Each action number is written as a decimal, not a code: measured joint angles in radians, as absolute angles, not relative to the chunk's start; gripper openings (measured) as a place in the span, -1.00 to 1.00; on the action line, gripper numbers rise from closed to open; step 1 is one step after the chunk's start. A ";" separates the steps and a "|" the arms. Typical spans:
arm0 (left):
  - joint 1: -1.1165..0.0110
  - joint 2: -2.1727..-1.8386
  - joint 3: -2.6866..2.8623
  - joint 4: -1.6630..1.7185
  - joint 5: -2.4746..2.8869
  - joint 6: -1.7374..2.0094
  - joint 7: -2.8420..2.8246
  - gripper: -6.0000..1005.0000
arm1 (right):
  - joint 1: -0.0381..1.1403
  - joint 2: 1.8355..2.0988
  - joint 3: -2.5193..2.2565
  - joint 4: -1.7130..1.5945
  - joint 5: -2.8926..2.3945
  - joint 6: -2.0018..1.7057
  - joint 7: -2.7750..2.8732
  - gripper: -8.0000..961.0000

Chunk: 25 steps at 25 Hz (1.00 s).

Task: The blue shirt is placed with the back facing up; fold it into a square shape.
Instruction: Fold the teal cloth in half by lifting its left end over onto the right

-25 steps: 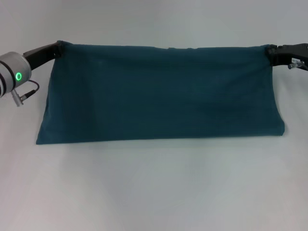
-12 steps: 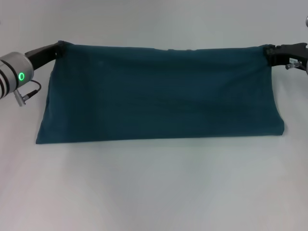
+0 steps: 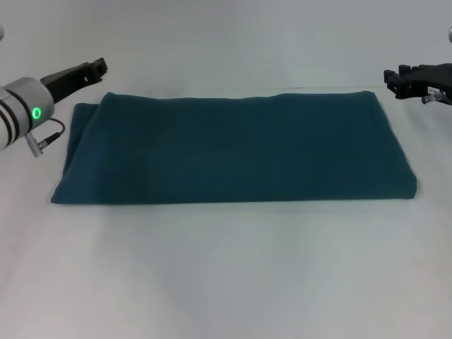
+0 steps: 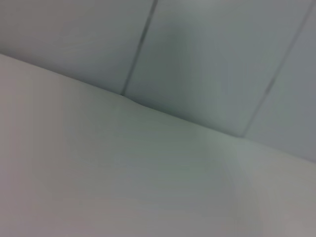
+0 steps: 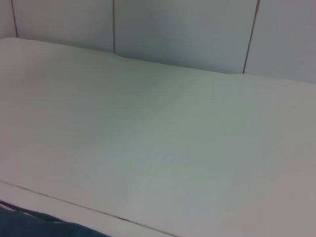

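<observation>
Table, near side: bare pale table (image 3: 226, 282) in front of the cloth, room enough to work in.
Shirt: one blue shirt (image 3: 233, 148) lies flat in the middle of the table as a wide band, near edge a clean fold, far edge running between the two arms. A sliver of it shows at the edge of the right wrist view (image 5: 29, 228).
Left gripper: the left gripper (image 3: 97, 67) hangs just off the far left corner, touching nothing; it grips no cloth, though how wide the claw stands I cannot tell.
Right gripper: the right gripper (image 3: 390, 77) sits just off the far right corner, likewise holding nothing and clear of the fabric.
Step in hand: the band looks too long for a square, I'd say, so one end needs carrying over the other; take both layers at a short end and keep the edges lined up.
Count: one shirt, two grippers, one table.
</observation>
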<state>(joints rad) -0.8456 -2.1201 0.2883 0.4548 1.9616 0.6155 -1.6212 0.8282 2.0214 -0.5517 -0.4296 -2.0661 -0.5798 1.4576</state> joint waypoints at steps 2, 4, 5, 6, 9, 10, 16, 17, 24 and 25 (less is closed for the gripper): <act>-0.836 -2.120 0.289 0.457 1.927 0.612 -1.620 -0.50 | 0.825 2.022 -0.551 -0.436 -2.065 -0.579 1.459 -0.45; -0.824 -2.120 0.290 0.462 1.900 0.612 -1.619 -0.41 | 0.822 2.021 -0.549 -0.439 -2.065 -0.579 1.464 -0.29; -0.819 -2.120 0.290 0.465 1.894 0.612 -1.619 -0.37 | 0.820 2.018 -0.548 -0.439 -2.065 -0.579 1.469 -0.24; -0.812 -2.120 0.291 0.468 1.887 0.613 -1.619 -0.32 | 0.819 2.016 -0.547 -0.440 -2.065 -0.581 1.472 -0.19; -0.798 -2.116 0.291 0.471 1.881 0.641 -1.623 -0.18 | 0.810 2.009 -0.547 -0.445 -2.065 -0.605 1.504 -0.05; -0.790 -2.114 0.291 0.472 1.880 0.664 -1.627 -0.14 | 0.804 2.008 -0.546 -0.454 -2.065 -0.629 1.520 -0.01; -0.715 -2.104 0.291 0.518 1.880 0.955 -1.647 0.26 | 0.728 2.003 -0.547 -0.561 -2.066 -0.863 1.661 0.29; -0.715 -2.104 0.291 0.518 1.880 0.955 -1.647 0.35 | 0.728 2.003 -0.547 -0.561 -2.066 -0.863 1.661 0.34; -0.626 -2.108 0.293 0.587 1.887 1.181 -1.718 0.72 | 0.627 2.011 -0.551 -0.701 -2.067 -1.117 1.815 0.50; -0.609 -2.108 0.294 0.595 1.887 1.212 -1.720 0.72 | 0.616 2.011 -0.552 -0.716 -2.066 -1.143 1.835 0.49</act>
